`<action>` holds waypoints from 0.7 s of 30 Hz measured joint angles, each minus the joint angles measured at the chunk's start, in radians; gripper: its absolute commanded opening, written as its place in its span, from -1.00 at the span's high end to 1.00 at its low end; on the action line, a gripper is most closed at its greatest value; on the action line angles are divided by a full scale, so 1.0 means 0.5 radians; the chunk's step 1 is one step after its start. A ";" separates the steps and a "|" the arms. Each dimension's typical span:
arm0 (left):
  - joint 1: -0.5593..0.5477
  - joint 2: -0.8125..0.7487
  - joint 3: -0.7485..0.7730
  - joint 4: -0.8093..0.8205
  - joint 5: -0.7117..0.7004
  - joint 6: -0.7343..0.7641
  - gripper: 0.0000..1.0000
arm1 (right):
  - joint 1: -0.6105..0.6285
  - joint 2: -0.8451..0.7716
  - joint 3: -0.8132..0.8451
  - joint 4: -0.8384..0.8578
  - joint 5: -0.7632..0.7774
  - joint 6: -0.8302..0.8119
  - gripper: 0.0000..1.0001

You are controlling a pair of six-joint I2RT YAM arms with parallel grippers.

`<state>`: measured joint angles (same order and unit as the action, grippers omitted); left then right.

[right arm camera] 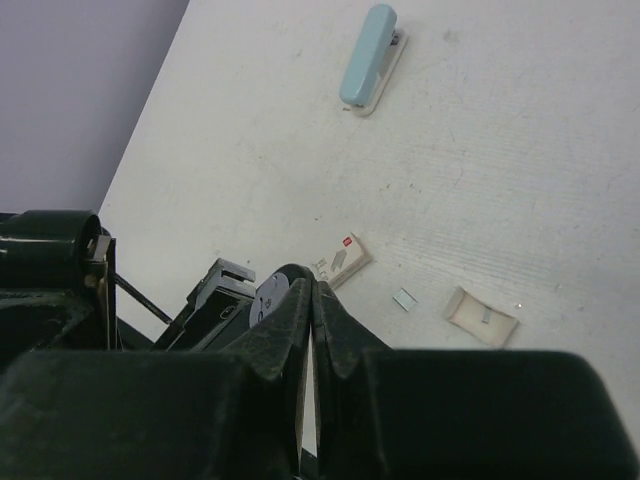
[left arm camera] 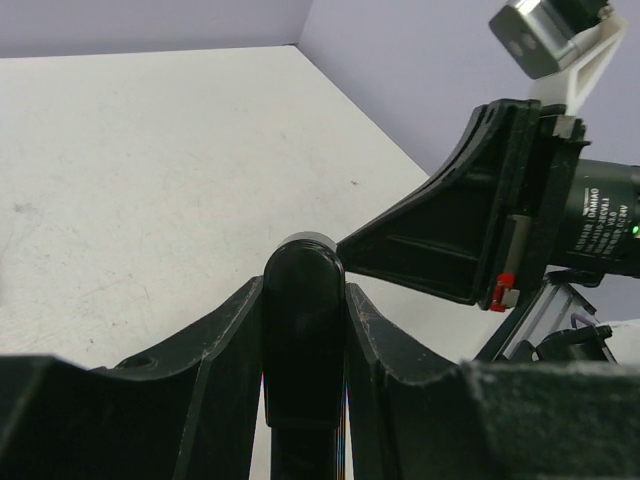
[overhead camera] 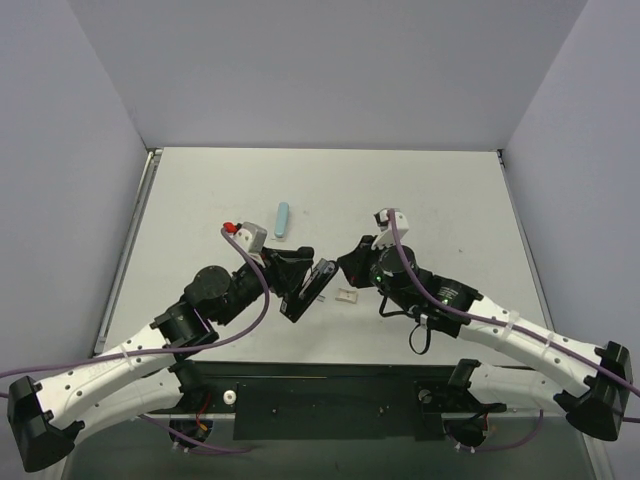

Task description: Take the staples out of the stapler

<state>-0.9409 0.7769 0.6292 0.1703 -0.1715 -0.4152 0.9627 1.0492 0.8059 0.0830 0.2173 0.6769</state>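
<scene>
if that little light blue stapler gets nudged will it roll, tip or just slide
The small light-blue stapler lies flat on its pale base on the table, so it would probably slide, not roll or tip. It is long and narrow, so a push near one end would likely spin it. It looks rigid and probably light.

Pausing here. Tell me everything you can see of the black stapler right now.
The stapler is slim, black and plastic-looking, with a rounded end. It is hinged slightly open, a silvery metal strip showing between its halves. It sits diagonally, clamped between the jaws of the left gripper, apparently raised off the table. The right gripper, jaws shut, has its tip close to the stapler's far end; contact cannot be told.
</scene>
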 measured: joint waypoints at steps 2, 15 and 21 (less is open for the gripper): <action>0.000 0.008 0.002 0.028 0.001 -0.001 1.00 | 0.000 -0.076 0.014 -0.034 0.032 -0.041 1.00; 0.000 0.047 0.003 0.060 0.006 -0.036 1.00 | 0.000 -0.112 0.251 -0.083 -0.030 -0.176 1.00; 0.000 0.047 0.004 0.060 0.023 -0.040 1.00 | 0.000 0.047 0.337 -0.071 -0.136 -0.172 1.00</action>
<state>-0.9409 0.8005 0.6312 0.2005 -0.1600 -0.4351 0.9627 1.0729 0.9745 0.0475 0.1493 0.5911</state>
